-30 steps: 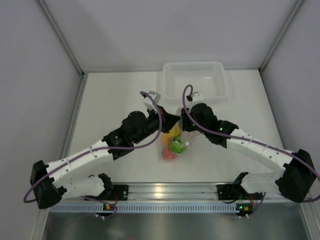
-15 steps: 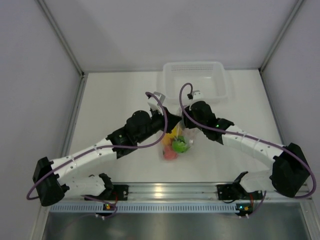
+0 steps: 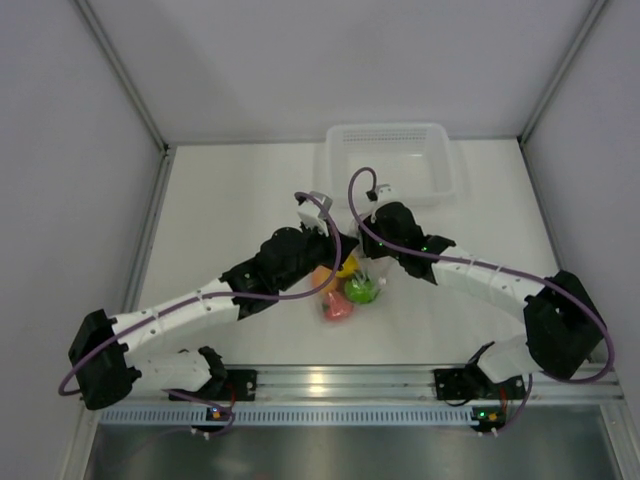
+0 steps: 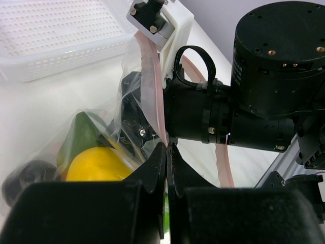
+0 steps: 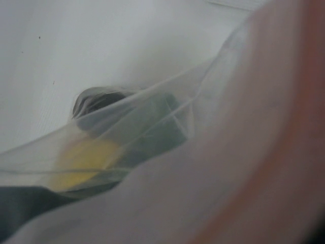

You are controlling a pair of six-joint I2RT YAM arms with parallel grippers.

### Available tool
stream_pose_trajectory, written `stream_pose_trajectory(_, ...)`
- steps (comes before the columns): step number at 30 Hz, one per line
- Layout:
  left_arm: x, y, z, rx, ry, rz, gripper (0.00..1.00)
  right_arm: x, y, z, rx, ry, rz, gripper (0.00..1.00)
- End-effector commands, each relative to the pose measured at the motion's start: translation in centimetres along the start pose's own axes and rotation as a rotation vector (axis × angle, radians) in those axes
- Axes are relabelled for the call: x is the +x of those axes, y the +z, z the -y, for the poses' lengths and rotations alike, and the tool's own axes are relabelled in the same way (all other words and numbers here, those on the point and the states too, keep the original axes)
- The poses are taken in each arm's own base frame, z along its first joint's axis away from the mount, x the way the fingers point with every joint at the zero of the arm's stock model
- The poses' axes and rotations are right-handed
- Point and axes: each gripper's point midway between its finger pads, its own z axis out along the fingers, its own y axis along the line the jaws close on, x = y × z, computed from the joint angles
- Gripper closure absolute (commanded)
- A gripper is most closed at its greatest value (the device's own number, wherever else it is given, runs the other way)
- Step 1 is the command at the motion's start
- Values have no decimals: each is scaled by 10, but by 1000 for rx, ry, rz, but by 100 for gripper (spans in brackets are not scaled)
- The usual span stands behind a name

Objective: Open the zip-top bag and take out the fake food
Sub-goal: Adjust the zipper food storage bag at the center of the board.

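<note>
The zip-top bag (image 3: 352, 292) lies mid-table between both arms, with fake food inside: a green fruit (image 3: 360, 291), a pink-red one (image 3: 337, 308), an orange one (image 3: 325, 278) and a yellow one (image 3: 347, 266). My left gripper (image 4: 166, 147) is shut on the bag's top edge by the pink zip strip (image 4: 152, 76); it shows in the top view too (image 3: 338, 262). A yellow fruit (image 4: 99, 163) and a green one (image 4: 81, 134) sit just behind the film. My right gripper (image 3: 368, 260) is at the bag's mouth. Bag plastic (image 5: 228, 168) fills its wrist view and hides its fingers.
A white perforated tray (image 3: 390, 135) stands at the back of the table, just beyond the right wrist; its rim (image 4: 51, 56) is near the bag. The right arm's black wrist (image 4: 274, 76) sits close beside my left gripper. Walls enclose the table on three sides.
Both arms have shifted: the right arm's elbow and wrist swung left toward the bag, and the left wrist pushed further right. The bag stays pinched by the left gripper.
</note>
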Motion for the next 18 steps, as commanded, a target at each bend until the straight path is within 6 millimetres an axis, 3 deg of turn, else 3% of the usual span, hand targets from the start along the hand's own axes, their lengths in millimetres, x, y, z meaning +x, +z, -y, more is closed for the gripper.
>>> stream_pose_trajectory(1, -15, -2, 7, 33, 7, 68, 100, -23, 5, -13, -68, 34, 90, 65)
stream_pose_trajectory(10, -23, 4, 27, 115, 23, 73, 100, -38, -13, -33, -133, 163, 82, 69)
stream_pose_trajectory(15, -28, 4, 28, 118, -13, 97, 100, -23, -24, -45, -196, 163, -20, 70)
stream_pose_trajectory(18, -38, -6, 33, 138, -16, 126, 100, 2, -38, -50, -272, 127, -84, 70)
